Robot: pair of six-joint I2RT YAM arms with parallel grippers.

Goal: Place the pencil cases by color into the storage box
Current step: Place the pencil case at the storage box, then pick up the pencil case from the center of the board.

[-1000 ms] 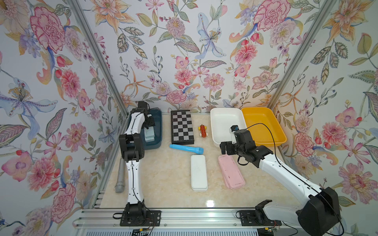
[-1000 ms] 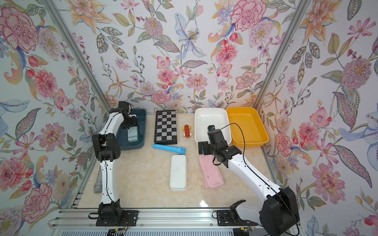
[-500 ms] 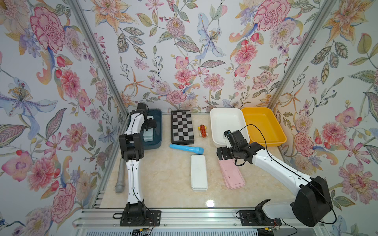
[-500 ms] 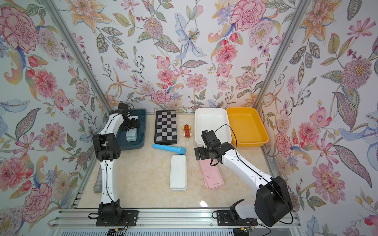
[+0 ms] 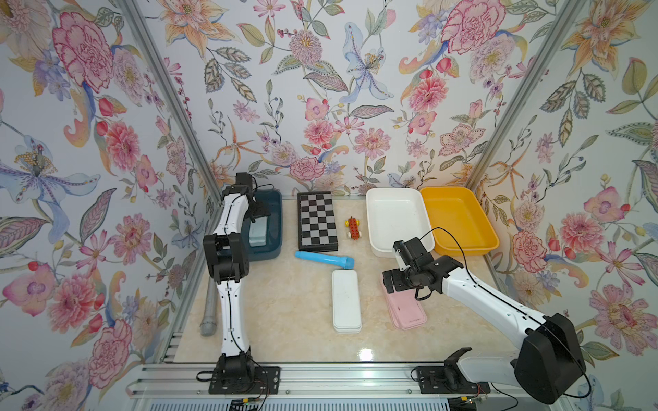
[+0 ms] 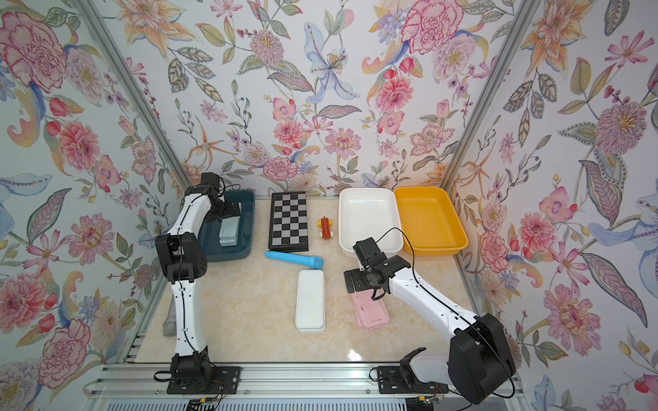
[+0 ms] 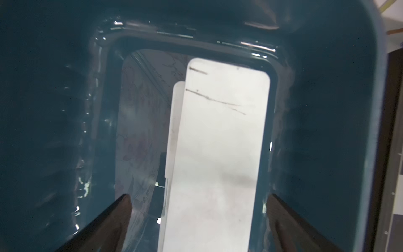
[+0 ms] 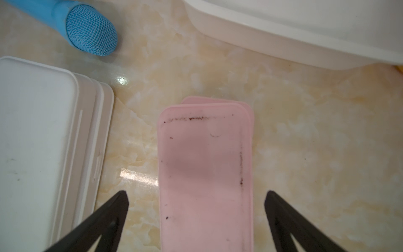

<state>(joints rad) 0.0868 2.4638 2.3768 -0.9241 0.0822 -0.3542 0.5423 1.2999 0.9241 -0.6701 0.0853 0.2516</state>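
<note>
Your right claw (image 8: 196,218) hangs wide open over a fanned stack of pink cases (image 8: 205,174) on the desk (image 8: 305,152), so closing could catch only the top one or skew the pile. Your left claw (image 7: 198,220), also wide and holding nothing, straddles the pale blue cases (image 7: 220,152) lying in the dark blue tray (image 7: 327,131).

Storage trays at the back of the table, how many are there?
3. The dark teal tray sits at the back on the robot's left, the white tray right of the checkerboard, the yellow tray beside it. None seems hidden.
</note>
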